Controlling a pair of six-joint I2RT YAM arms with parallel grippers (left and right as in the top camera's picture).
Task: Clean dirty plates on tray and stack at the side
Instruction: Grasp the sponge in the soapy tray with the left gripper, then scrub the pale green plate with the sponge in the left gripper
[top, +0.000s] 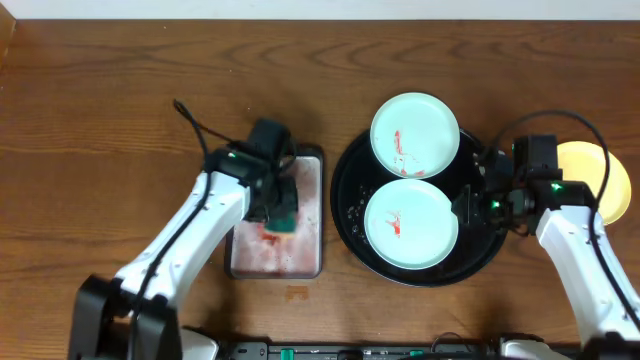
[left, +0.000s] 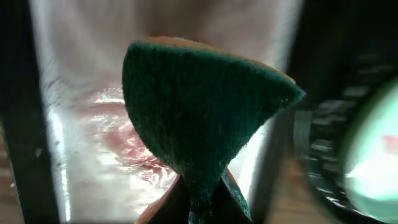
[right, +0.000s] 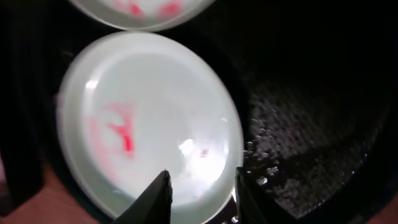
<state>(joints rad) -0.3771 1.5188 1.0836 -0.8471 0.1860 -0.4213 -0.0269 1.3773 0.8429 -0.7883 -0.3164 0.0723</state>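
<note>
Left gripper (top: 280, 205): jaws clamped on green sponge (left: 199, 118), held over silver pan (top: 305, 255) (pan floor wet, pink-stained). Black tray (top: 345, 190) sits just right of the pan on wood tabletop (top: 100, 100). Two plates lie in the tray, both red-smeared: upper mint plate (top: 415, 135) at far rim, lower mint plate (top: 411, 225) nearer. Right gripper (right: 202, 193): jaws apart over right edge of lower mint plate, contact cannot be told. Yellow plate (top: 590, 175) lies on tabletop right of tray, partly behind right arm
</note>
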